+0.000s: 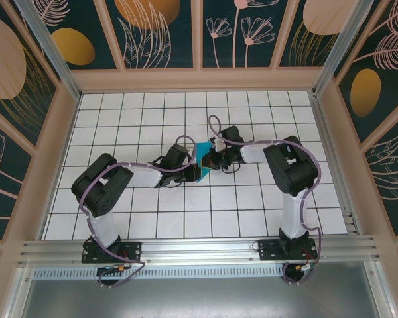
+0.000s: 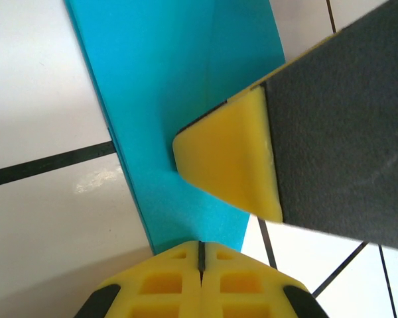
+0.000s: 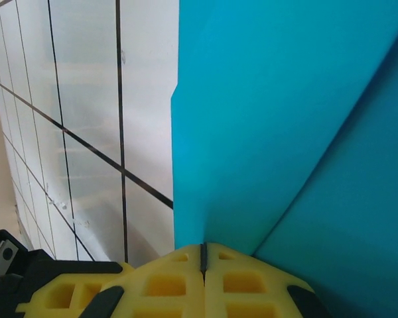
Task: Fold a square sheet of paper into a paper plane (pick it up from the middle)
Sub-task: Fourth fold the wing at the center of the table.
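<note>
Paper [image 1: 199, 171], teal and creased into layers, sits mid-frame in the top view on the white gridded table [image 1: 252, 212], between two black arms reaching in from lower left and lower right. The left gripper [image 1: 190, 161] and right gripper [image 1: 213, 159] meet tip to tip over it. At bottom centre of each wrist view, yellow fingers [image 2: 179, 278] are pressed together, pinching the paper's edge. In the left wrist view the right gripper's tip rests on the paper, centre right.
</note>
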